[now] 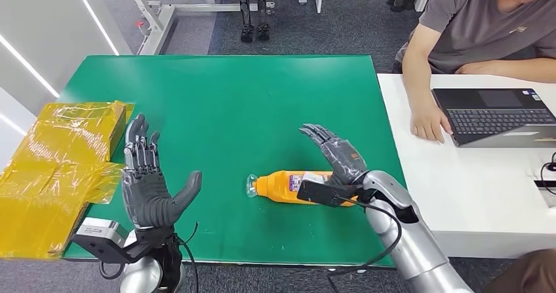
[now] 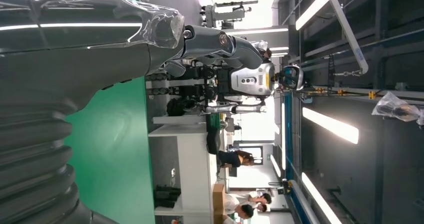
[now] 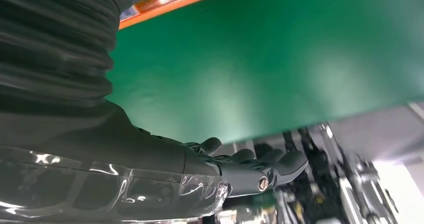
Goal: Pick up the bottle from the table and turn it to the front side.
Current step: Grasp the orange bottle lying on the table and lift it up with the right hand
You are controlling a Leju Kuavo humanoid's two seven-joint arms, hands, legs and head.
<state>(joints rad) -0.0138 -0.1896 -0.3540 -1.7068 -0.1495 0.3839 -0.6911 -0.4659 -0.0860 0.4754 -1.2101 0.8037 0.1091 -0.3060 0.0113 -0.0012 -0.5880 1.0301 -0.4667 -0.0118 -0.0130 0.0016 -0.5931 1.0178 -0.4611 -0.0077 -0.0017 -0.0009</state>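
Green table (image 1: 229, 103), orange bottle (image 1: 288, 185) on its side beside spread, empty right robot hand (image 1: 337, 158).

Light: bright, even, overhead | Glare: ceiling light strips (image 2: 330, 126) blown white at 3 o'clock | Shadows: soft on green desk (image 1: 249, 109) | Blur: right wrist background hazy

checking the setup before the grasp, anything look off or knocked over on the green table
The orange bottle lies on its side on the green table, cap toward the left hand. No spill visible. The right hand is open beside it.
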